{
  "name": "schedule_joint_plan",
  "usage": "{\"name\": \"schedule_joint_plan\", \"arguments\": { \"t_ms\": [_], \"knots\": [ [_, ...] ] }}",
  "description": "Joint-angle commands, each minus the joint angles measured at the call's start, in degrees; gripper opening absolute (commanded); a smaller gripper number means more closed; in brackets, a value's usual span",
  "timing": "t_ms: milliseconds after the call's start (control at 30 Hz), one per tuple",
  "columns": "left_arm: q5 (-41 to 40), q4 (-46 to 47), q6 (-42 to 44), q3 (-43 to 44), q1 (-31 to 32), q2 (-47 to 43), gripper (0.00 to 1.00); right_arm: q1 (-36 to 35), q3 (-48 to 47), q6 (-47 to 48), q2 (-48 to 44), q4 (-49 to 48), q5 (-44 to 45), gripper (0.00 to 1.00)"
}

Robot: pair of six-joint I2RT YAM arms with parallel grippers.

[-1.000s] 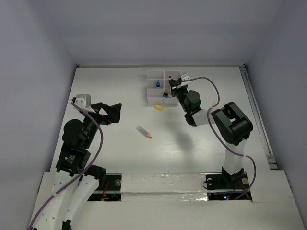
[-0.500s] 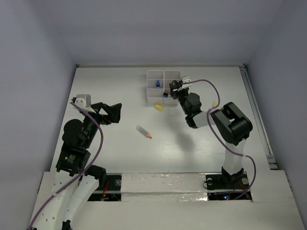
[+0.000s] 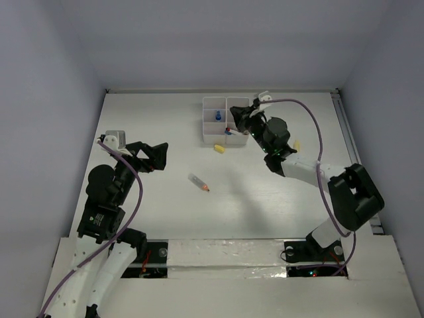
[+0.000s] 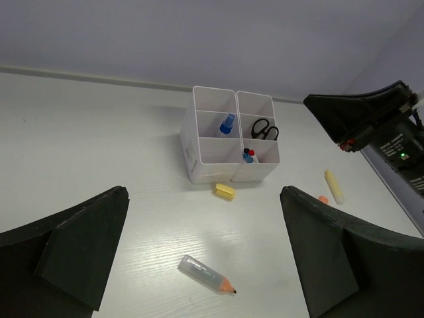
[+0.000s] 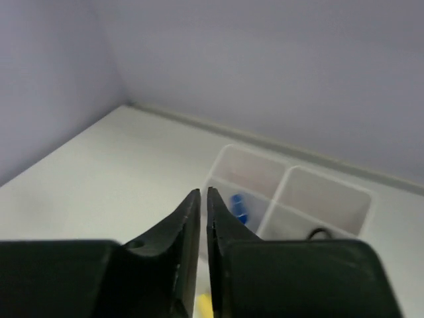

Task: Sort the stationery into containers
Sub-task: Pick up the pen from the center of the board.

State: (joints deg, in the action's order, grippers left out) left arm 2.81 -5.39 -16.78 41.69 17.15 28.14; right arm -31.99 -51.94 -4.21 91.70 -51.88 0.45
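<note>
The white organiser tray [image 3: 213, 137] stands at the back middle of the table. In the left wrist view the tray [image 4: 208, 163] holds a blue item [image 4: 227, 123], black scissors [image 4: 265, 129] and red- and blue-capped pens [image 4: 248, 156]. A yellow eraser [image 3: 219, 148] lies just in front of it. A clear tube with an orange tip [image 3: 199, 182] lies mid-table. My right gripper [image 3: 240, 120] is shut and empty, raised at the tray's right column; its own view [image 5: 203, 196] shows nothing between the fingers. My left gripper [image 3: 156, 156] is open and empty, left of the tube.
A cream tube [image 4: 334, 186] and a small orange eraser [image 4: 323, 199] lie right of the tray, by the right arm. The side walls stand close on the left and right, and the back wall is behind the tray.
The right arm's elbow has swung out to the right and the arm has stretched, with the gripper staying at the tray's right column. A red-capped pen has come to lie in the tray's front right compartment. The left arm and other loose items have not moved.
</note>
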Motion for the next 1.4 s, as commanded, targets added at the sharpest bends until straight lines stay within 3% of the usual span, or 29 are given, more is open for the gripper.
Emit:
{"name": "schedule_joint_plan", "arguments": {
  "t_ms": [0,200,333,500,633,867,1367],
  "knots": [
    [0.3,3.3,0.3,-0.2,-0.3,-0.3,0.99,-6.3,-4.7,-6.5,-2.6,23.6,-8.2,0.13],
    [0.6,3.3,0.3,-0.2,-0.3,-0.7,0.99,-14.3,-9.7,-12.5,-0.1,46.0,-14.8,0.14],
    [0.5,3.2,0.3,-0.2,-0.3,-1.0,0.99,-20.1,-9.5,-14.7,1.7,50.5,-17.9,0.23],
    [0.6,3.2,0.3,-0.2,-0.3,-1.2,0.99,-22.9,-8.2,-18.4,6.0,50.0,-16.1,0.62],
    [0.7,3.1,0.3,-0.3,-0.3,-1.2,0.99,-22.9,-8.3,-20.2,8.7,48.9,-16.3,0.77],
    [0.8,3.0,0.3,-0.4,-0.3,-1.4,0.99,-22.9,-9.8,-21.4,15.0,50.1,-15.2,0.81],
    [1.1,3.0,0.1,-0.4,-0.3,-0.9,0.99,-19.8,-14.9,-19.4,19.6,51.9,-4.8,0.84]
  ]
}}
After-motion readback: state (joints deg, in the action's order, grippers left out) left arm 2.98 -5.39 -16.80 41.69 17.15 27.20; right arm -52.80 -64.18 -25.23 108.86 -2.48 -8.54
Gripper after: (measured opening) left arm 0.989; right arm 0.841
